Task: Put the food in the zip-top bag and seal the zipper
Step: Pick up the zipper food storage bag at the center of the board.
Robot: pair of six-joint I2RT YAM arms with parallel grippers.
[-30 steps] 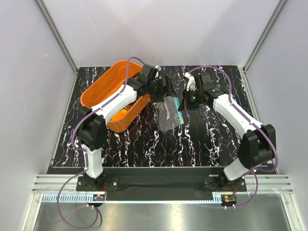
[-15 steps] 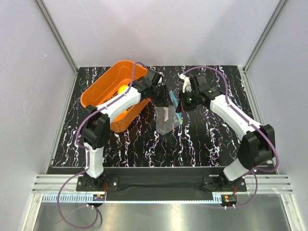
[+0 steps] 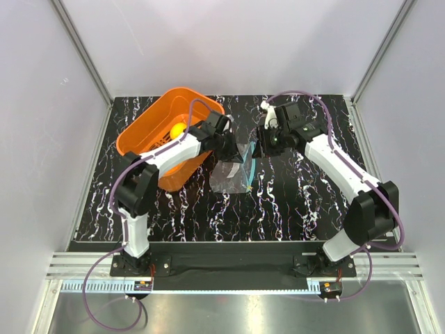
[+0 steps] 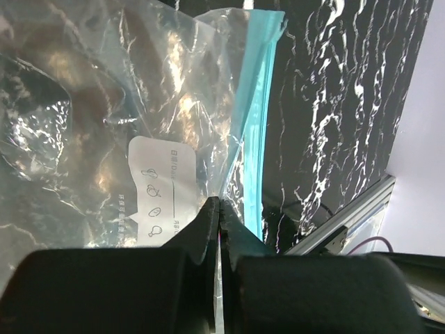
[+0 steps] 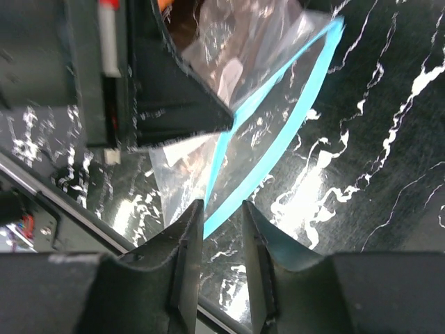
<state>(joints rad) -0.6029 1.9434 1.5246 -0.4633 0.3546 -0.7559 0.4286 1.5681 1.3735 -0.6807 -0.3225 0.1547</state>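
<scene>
White walls are enclosing a black, white-veined tabletop (image 3: 299,202). The left end effector (image 4: 217,207) is pinching the clear film of the zip-top bag (image 3: 231,174), with its fingertips pressing together and the plastic caught between them. The light-blue zipper (image 4: 252,139) is running just to the right of that pinch in its wrist view. The right end effector (image 5: 217,219) is standing narrowly parted, with the zipper strip passing through the gap between its fingers. The left one's tip is meeting the bag just ahead of it. The bag is spreading out between the two end effectors and on their near side. Beyond the left end effector, on its outer side, an orange basket (image 3: 139,132) is holding a yellow piece of the food (image 3: 178,129).
</scene>
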